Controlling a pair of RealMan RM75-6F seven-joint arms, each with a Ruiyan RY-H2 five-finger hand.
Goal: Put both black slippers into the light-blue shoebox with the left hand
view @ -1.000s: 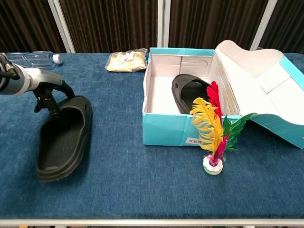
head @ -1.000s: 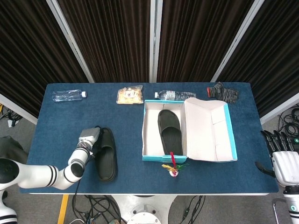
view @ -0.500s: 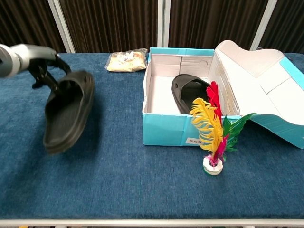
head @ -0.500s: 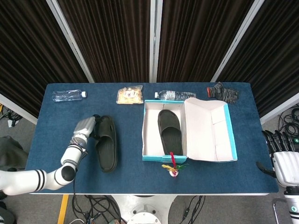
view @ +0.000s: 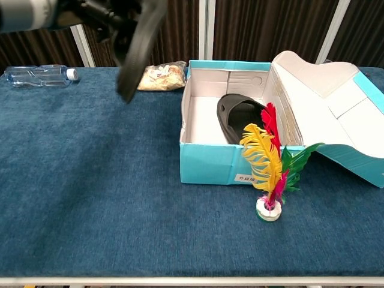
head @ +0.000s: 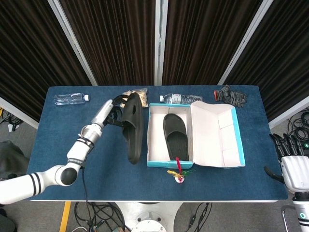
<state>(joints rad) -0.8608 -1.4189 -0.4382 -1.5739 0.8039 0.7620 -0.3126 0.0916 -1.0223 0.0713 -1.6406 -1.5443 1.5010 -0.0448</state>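
In the chest view the left hand (view: pixel 105 15) and the top of the lifted black slipper (view: pixel 139 45) are cut off by the upper edge, and the slipper is blurred. The heel of the slipper in the box (view: pixel 240 119) is hidden behind the feather shuttlecock (view: pixel 270 162) at 5 o'clock. The right hand (head: pixel 291 162) is clipped by the right edge in the head view, so its finger posture cannot be fully judged

Shoebox (head: pixel 153 162) left half free; slipper (head: pixel 175 136) fills right; feather shuttlecock (view: pixel 270 174) guards front wall
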